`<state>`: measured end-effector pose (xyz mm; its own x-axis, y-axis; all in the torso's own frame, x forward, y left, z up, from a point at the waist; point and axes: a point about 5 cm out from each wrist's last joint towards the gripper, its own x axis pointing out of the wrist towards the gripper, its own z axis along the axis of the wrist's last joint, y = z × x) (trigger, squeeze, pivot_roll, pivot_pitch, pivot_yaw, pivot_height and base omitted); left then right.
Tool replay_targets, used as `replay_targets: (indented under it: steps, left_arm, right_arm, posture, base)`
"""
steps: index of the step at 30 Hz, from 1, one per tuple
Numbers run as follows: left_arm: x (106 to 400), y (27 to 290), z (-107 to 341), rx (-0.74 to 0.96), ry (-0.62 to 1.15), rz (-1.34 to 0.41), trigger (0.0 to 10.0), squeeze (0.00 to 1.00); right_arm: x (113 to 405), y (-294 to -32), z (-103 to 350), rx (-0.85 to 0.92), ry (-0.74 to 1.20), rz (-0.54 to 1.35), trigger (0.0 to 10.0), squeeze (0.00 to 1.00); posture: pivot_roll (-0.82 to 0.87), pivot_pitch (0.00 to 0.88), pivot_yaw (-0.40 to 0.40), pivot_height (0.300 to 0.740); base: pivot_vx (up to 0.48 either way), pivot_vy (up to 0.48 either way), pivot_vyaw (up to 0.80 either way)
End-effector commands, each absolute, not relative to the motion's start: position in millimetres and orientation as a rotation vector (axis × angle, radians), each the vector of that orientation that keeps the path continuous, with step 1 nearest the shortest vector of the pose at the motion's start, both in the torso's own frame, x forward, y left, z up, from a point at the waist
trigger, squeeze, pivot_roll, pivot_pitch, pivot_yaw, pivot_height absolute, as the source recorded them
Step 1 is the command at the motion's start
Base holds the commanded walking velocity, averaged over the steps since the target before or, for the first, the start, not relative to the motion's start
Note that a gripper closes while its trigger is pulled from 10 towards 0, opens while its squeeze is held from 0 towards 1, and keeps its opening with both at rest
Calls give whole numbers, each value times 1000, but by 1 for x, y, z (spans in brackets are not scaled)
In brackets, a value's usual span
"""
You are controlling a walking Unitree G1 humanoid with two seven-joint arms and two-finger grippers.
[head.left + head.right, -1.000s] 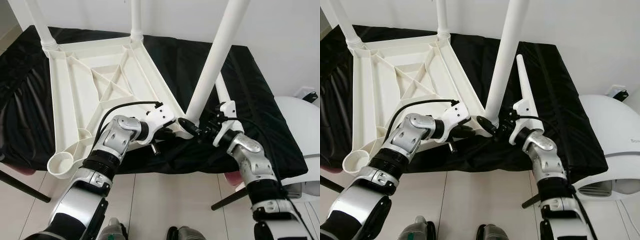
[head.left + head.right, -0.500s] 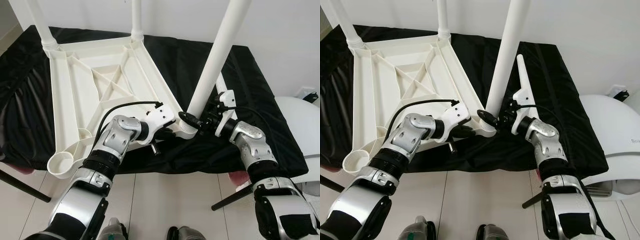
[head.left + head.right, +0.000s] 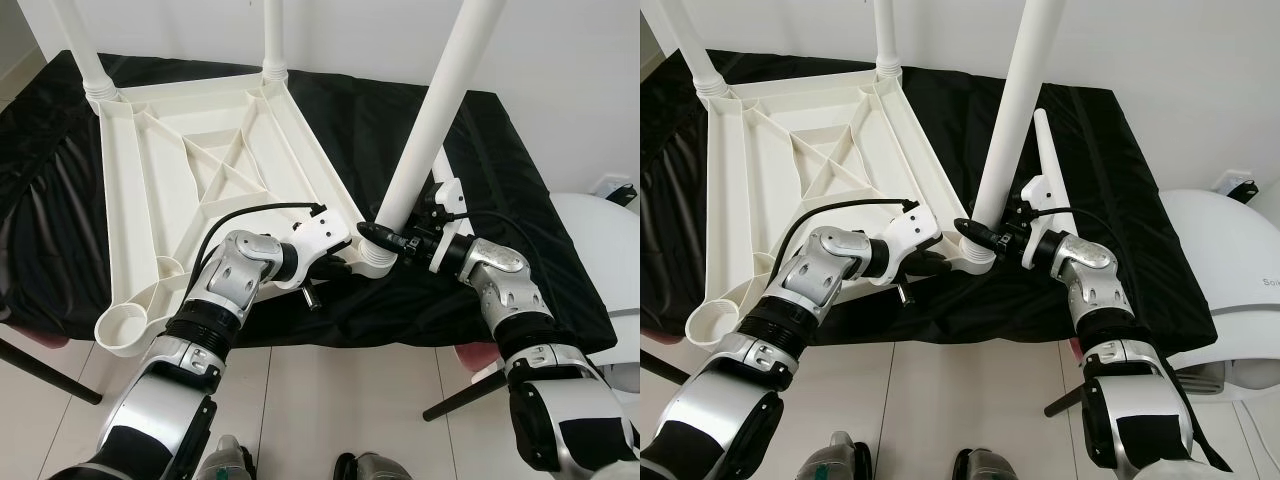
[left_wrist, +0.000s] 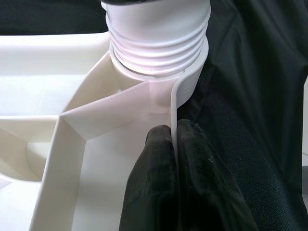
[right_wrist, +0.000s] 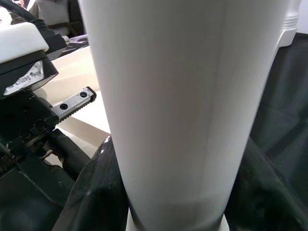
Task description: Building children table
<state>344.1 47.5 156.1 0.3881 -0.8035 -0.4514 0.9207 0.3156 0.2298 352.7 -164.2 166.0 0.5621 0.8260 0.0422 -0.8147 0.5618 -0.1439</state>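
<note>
Since a second ago the right gripper (image 3: 392, 238) has turned slightly at the table leg (image 3: 432, 118), its threaded foot now seated in the corner socket (image 4: 159, 62) of the upturned tabletop (image 3: 190, 170) on the black cloth (image 3: 520, 190). Its fingers clamp the leg low down. The left gripper (image 4: 174, 144) pinches the tabletop's rim just beside that socket. Leg's long axis rises from the socket, slightly tilted.

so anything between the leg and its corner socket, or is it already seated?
Nothing visible in the way. The white leg already stands in the threaded corner socket of the upturned tabletop. Right tool grips its base; left tool pinches the rim beside it.
</note>
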Motion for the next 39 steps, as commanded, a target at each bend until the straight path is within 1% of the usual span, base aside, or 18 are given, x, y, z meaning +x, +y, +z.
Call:
replay_targets:
  steps: [1,6,11,15,19,24,26,29,31,32,33,34,35,38,39]
  left_arm:
    - [351,52,155,461,232,-971,10000,0]
    - [351,52,155,459,231,-969,10000,0]
    - [351,52,155,458,230,-970,10000,0]
    - [351,52,155,458,230,-969,10000,0]
    - [351,52,155,458,231,-968,10000,0]
    - [350,52,154,458,231,-968,10000,0]
    - [350,53,154,455,232,-965,10000,0]
    - [350,53,154,455,232,-965,10000,0]
    - [350,52,153,453,233,-963,10000,0]
    - [349,52,153,451,234,-962,10000,0]
    - [349,52,153,451,234,-962,10000,0]
    - [349,52,152,450,234,-962,10000,0]
    - [349,52,152,450,234,-962,10000,0]
    - [348,51,151,448,236,-964,10000,0]
    - [348,51,151,448,236,-964,10000,0]
  right_arm:
    - [349,-169,162,-102,-103,975,0,0]
    - [346,-168,161,-72,-123,970,0,0]
    - [344,-165,160,-81,-145,949,0,0]
    - [342,-162,157,-87,-163,838,0,0]
    - [341,-160,154,-93,-168,785,0,0]
    - [339,-157,154,-76,-176,767,0,0]
    - [334,-147,151,-65,-192,723,0,0]
    - [334,-147,151,-65,-192,723,0,0]
    - [332,-143,150,-43,-191,688,0,0]
    - [330,-136,147,-13,-186,641,0,0]
    - [330,-136,147,-13,-186,641,0,0]
    - [328,-131,145,15,-176,579,0,0]
    - [328,-131,145,15,-176,579,0,0]
    - [324,-120,145,67,-183,458,0,0]
    - [324,-120,145,67,-183,458,0,0]
  posture:
    - [9,71,-53,740]
    - [6,70,-54,740]
    - [5,71,-54,740]
    - [6,69,-58,740]
    - [7,68,-60,740]
    - [9,68,-63,740]
    - [13,65,-69,740]
    - [13,65,-69,740]
    - [14,64,-69,740]
    - [15,61,-73,740]
    - [15,61,-73,740]
    - [18,61,-74,740]
    - [18,61,-74,740]
    - [19,59,-72,740]
    - [19,59,-72,740]
  base:
    - [0,0,0]
    - [0,0,0]
    - [0,0,0]
    - [0,0,0]
    - [0,0,0]
    - [0,0,0]
    - [0,0,0]
    - [0,0,0]
    - [0,0,0]
    - [0,0,0]
    - [0,0,0]
    - [0,0,0]
    - [0,0,0]
    - [0,0,0]
    - [0,0,0]
